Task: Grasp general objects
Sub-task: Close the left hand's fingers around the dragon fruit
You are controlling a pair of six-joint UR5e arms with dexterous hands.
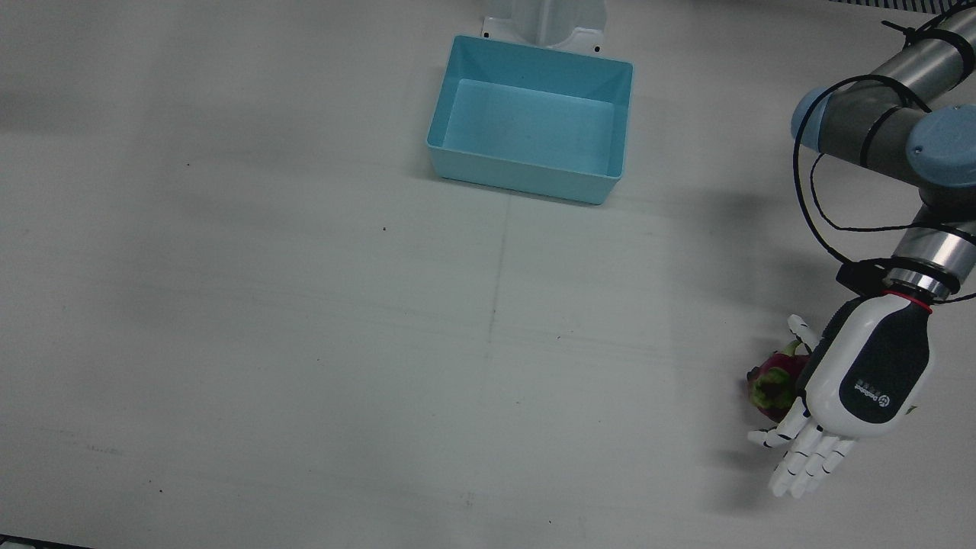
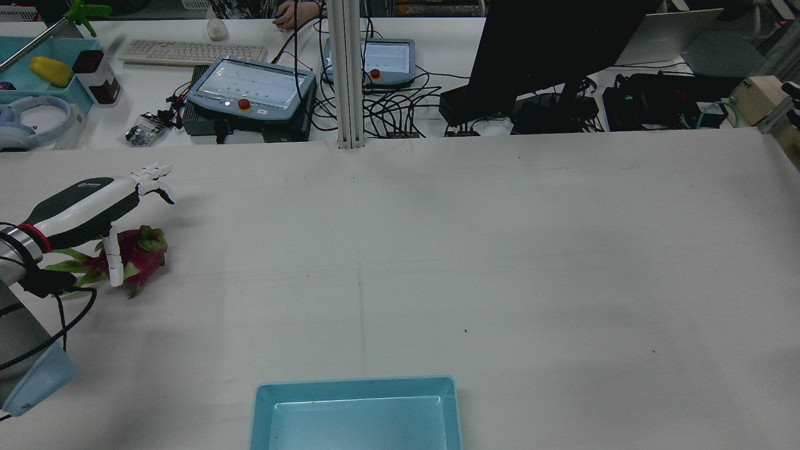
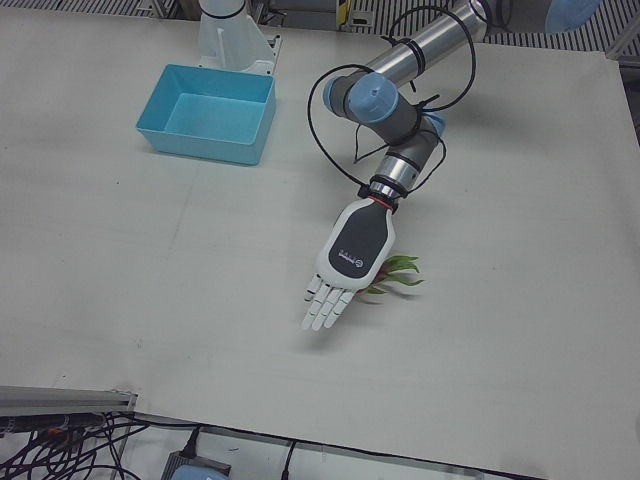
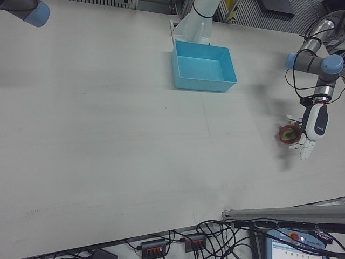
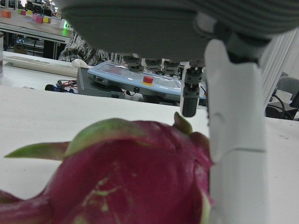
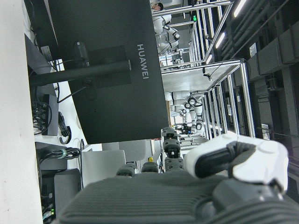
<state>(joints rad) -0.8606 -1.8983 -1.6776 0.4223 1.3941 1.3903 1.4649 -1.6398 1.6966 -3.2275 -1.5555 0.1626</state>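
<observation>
A red dragon fruit (image 1: 774,385) with green scales lies on the white table near my left arm's side. It also shows in the rear view (image 2: 134,256), the left-front view (image 3: 395,275), the right-front view (image 4: 288,133) and fills the left hand view (image 5: 126,182). My left hand (image 1: 854,381) hovers palm down right above it, open, fingers stretched out flat and the thumb (image 2: 114,259) hanging down beside the fruit. The hand also shows in the rear view (image 2: 94,203) and the left-front view (image 3: 350,255). My right hand (image 6: 187,196) shows only in its own view, raised and holding nothing.
A light blue bin (image 1: 534,118) stands in the table's middle near the robot's pedestals, seen too in the rear view (image 2: 356,415). Beyond the table's far edge are a monitor (image 2: 550,44), pendants and cables. My left arm's elbow (image 1: 877,122) hangs over the table's side.
</observation>
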